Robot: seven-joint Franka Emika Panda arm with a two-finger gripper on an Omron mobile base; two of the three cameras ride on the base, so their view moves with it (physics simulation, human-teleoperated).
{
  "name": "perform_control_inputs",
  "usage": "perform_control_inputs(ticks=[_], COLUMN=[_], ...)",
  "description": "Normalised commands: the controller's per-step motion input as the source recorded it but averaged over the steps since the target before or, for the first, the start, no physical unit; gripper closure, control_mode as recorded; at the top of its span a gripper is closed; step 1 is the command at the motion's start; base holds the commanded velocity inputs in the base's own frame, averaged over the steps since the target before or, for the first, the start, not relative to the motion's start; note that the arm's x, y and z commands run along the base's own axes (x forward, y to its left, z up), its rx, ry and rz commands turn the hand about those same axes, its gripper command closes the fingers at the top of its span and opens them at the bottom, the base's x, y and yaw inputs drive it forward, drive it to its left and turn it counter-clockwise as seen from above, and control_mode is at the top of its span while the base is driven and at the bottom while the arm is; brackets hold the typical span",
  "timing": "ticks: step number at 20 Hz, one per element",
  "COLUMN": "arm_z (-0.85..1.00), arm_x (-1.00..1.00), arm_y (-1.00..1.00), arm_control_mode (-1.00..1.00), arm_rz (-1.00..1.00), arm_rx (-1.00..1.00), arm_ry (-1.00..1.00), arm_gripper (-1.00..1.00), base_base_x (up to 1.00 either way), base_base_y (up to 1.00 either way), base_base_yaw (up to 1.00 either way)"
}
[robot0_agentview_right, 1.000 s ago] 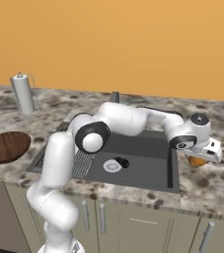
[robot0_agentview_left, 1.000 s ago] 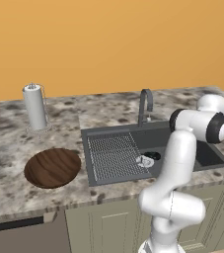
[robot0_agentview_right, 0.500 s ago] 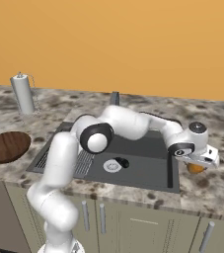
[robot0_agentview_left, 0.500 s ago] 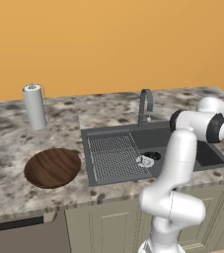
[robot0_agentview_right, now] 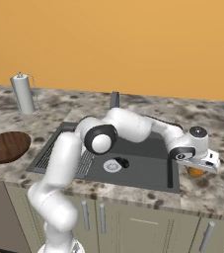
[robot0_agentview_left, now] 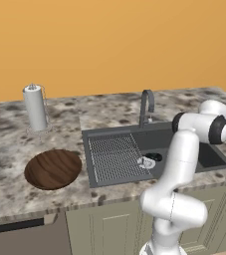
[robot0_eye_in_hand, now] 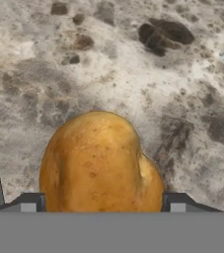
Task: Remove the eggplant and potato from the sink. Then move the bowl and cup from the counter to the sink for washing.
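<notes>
Left base view: eggplant (robot0_agentview_left: 154, 157) lay in the sink (robot0_agentview_left: 211, 158), beside the drain.

Right base view: gripper (robot0_agentview_right: 198, 168) hung over the counter (robot0_agentview_right: 217, 183) right of the sink.

Hand view: potato (robot0_eye_in_hand: 98, 163) sat between closed fingertips (robot0_eye_in_hand: 28, 202) (still gripped). Next: release, retreat, fetch eggplant.

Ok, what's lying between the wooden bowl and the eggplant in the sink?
In the left base view, bare counter, then the ribbed grid section and the round silver drain lie between the bowl and the eggplant.
</notes>
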Motion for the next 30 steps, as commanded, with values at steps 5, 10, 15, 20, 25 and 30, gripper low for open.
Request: perform_control_inputs(ticks=[5, 10, 15, 20, 25, 30], arm_z=[-0.23, -0.24, -0.28, -0.19, 0.00, 0.09], arm_x=[0.00, 0.02, 0.00, -0.01, -0.11, -0.11], arm_y=[-0.13, -0.10, -0.05, -0.07, -0.10, -0.11], arm_control_mode=[-1.00, -1.00, -1.00, -1.00, -1.00, -1.00], arm_rz=[0.00, 0.00, 0.00, 0.00, 0.00, 0.00], arm_rx=[0.00, 0.00, 0.00, 0.02, 0.12, 0.14], arm_ry=[0.04, 0.06, 0.08, 0.05, -0.01, -0.07], arm_gripper=[1.00, 1.00, -1.00, -1.00, -1.00, -1.00], base_base_x=[0.00, 0.00, 0.00, 0.00, 0.00, 0.00], base_base_y=[0.00, 0.00, 0.00, 0.00, 0.00, 0.00], base_base_yaw=[0.00, 0.00, 0.00, 0.00, 0.00, 0.00])
